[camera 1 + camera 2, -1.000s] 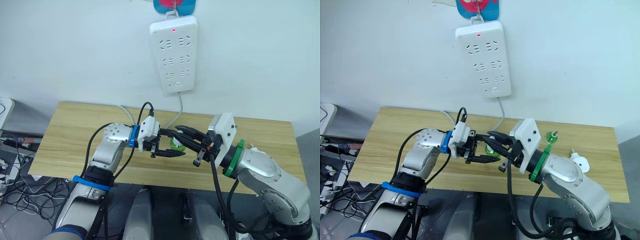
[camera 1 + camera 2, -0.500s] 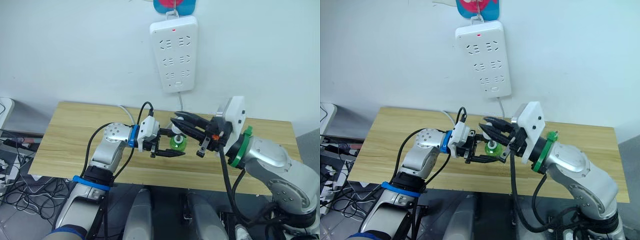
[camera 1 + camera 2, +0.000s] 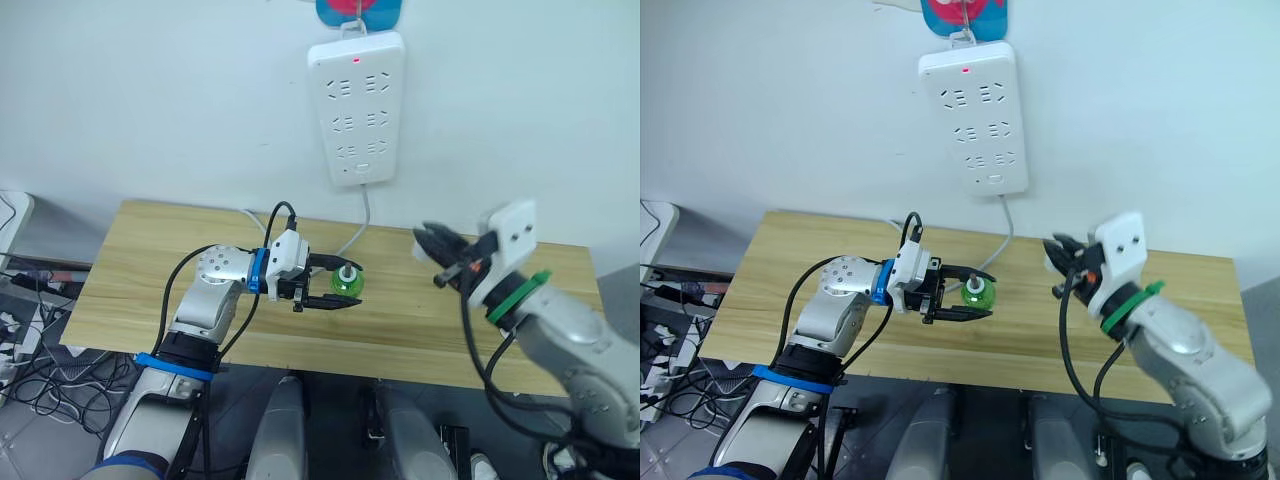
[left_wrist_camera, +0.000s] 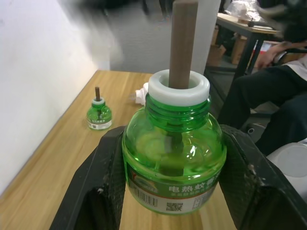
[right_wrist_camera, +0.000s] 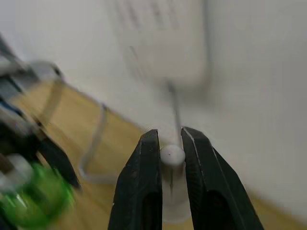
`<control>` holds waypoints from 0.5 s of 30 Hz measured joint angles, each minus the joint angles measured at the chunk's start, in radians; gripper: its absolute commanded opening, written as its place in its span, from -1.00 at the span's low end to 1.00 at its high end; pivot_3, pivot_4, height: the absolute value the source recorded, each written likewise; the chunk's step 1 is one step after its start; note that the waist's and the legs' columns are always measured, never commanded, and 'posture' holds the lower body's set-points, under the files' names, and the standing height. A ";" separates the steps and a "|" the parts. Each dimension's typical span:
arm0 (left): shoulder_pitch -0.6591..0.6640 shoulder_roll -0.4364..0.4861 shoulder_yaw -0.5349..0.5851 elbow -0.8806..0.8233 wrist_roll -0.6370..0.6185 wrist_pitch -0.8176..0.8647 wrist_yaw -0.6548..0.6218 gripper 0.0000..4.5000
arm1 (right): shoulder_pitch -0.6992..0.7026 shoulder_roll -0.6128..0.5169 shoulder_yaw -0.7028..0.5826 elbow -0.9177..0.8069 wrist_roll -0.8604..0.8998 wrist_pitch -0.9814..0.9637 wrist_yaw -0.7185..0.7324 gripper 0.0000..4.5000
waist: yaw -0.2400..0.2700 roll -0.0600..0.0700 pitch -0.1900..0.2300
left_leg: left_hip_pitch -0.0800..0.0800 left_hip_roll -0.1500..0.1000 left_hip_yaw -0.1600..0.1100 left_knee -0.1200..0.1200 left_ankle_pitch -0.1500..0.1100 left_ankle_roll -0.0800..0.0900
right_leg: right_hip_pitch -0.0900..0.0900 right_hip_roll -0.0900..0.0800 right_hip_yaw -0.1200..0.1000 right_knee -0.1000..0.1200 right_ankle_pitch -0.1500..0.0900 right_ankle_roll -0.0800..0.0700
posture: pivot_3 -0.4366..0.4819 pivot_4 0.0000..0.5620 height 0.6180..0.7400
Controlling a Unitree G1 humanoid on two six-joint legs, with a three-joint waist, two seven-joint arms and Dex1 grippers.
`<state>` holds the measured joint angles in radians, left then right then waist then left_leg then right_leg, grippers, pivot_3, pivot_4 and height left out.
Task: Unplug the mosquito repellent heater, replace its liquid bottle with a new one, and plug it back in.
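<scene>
Left wrist view: my left gripper (image 4: 175, 191) clamps the green liquid bottle (image 4: 172, 160), wick upright. My right gripper (image 5: 166, 158) pinches the bottle's white cap, well apart to the bottle's right. The power strip (image 3: 360, 105) hangs above on the wall.

Both head views look forward and down from above onto the wooden table (image 3: 140, 260) and the wall-mounted power strip (image 3: 358, 108), sharing nearly the whole scene. The left wrist view looks closely along the tabletop past a green bottle (image 4: 172, 160). The right wrist view faces the wall and strip.
</scene>
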<state>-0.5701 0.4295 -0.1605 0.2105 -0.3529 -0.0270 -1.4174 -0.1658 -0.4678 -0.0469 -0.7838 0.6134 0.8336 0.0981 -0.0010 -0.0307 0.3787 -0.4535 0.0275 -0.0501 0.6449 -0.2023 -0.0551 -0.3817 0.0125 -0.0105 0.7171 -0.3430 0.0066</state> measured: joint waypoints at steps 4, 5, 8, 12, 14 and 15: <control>0.012 0.001 0.000 -0.011 -0.001 0.003 0.006 0.01 | 0.037 0.054 0.085 0.091 -0.175 -0.174 -0.014 -0.87 | -0.013 0.000 0.000 | 0.002 0.002 0.000 0.000 0.001 0.000 | 0.000 0.001 0.000 0.001 0.000 0.000 | 0.10 0.28 1.00; 0.015 0.002 0.000 -0.013 -0.001 0.006 0.006 0.01 | 0.041 0.061 0.096 0.120 -0.208 -0.210 -0.013 -0.87 | -0.014 0.000 0.000 | 0.002 0.002 0.000 -0.001 0.002 0.000 | 0.000 0.001 0.000 0.001 0.000 0.000 | 0.10 0.28 1.00; 0.018 0.014 0.000 -0.017 -0.002 0.020 0.005 0.01 | 0.080 0.098 0.119 0.274 -0.320 -0.363 -0.007 -0.87 | -0.009 0.000 0.000 | 0.002 0.001 0.000 -0.001 0.001 0.000 | 0.000 0.001 0.001 0.001 0.000 0.000 | 0.11 0.28 1.00; 0.017 0.017 0.001 -0.018 -0.002 0.024 0.005 0.01 | 0.085 0.144 0.130 0.418 -0.396 -0.500 0.010 -0.87 | -0.006 0.000 0.000 | 0.002 0.001 0.001 -0.001 0.001 0.000 | 0.000 0.000 0.001 0.001 0.000 0.000 | 0.11 0.30 1.00; 0.018 0.020 0.002 -0.020 -0.003 0.027 0.005 0.01 | 0.068 0.181 0.130 0.497 -0.426 -0.581 0.013 -0.87 | -0.007 0.000 0.000 | 0.002 0.001 0.001 -0.001 0.002 0.000 | 0.000 0.001 0.001 0.001 0.000 0.000 | 0.11 0.30 1.00; 0.018 0.020 0.002 -0.022 -0.003 0.029 0.005 0.01 | 0.053 0.205 0.129 0.548 -0.437 -0.626 0.018 -0.87 | -0.007 0.000 0.000 | 0.002 0.002 0.001 -0.001 0.002 0.000 | 0.000 0.001 0.001 0.001 0.000 0.000 | 0.13 0.29 1.00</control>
<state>-0.5518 0.4494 -0.1588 0.1887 -0.3555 0.0022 -1.4128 -0.1126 -0.2626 0.0821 -0.2358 0.1761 0.2076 0.1159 -0.0080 -0.0304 0.3786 -0.4512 0.0292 -0.0490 0.6441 -0.2008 -0.0556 -0.3820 0.0134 -0.0097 0.7185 -0.3432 0.0068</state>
